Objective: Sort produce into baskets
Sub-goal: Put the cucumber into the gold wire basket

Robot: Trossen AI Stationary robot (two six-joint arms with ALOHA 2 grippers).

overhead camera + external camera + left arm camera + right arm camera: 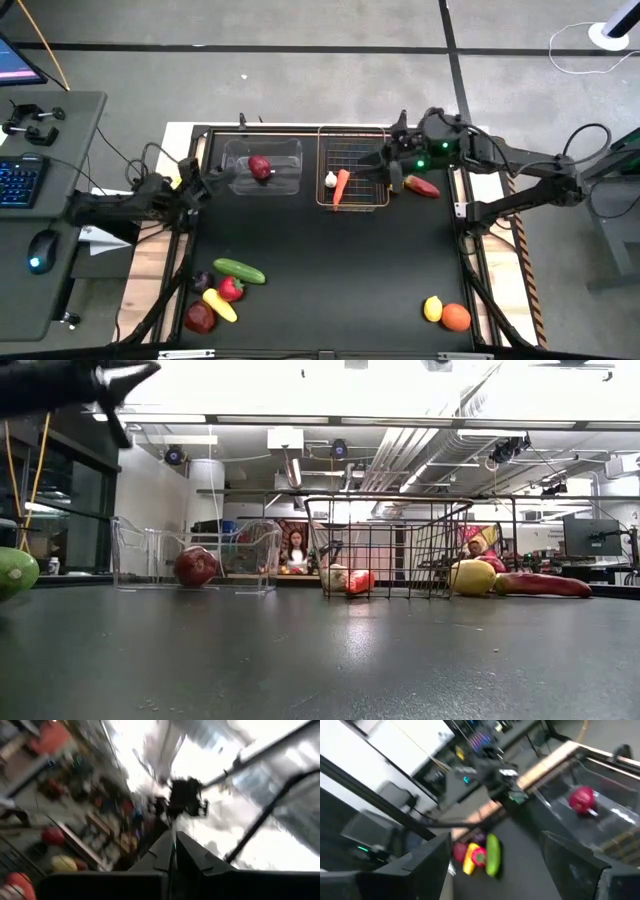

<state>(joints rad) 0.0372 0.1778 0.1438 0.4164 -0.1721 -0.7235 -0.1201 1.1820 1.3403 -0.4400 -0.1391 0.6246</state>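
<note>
The clear bin [285, 150] holds one red fruit [260, 167]. The wire basket [355, 205] beside it holds a white garlic [330, 180] and a carrot [341, 186]. My right gripper [374, 168] hangs open and empty above the basket's right side. My left gripper [214, 178] is shut and empty, raised by the bin's left end. A cucumber [240, 270], an eggplant [203, 281], a red fruit [231, 289], a banana [220, 305] and an apple [199, 318] lie near left. A lemon [432, 308] and an orange [456, 317] lie near right.
A long red vegetable [424, 187] and a yellow fruit [472, 576] lie on the table right of the basket, under my right arm. The dark table top [340, 270] lies bare between the two near groups. A desk with a keyboard [20, 180] stands to the left.
</note>
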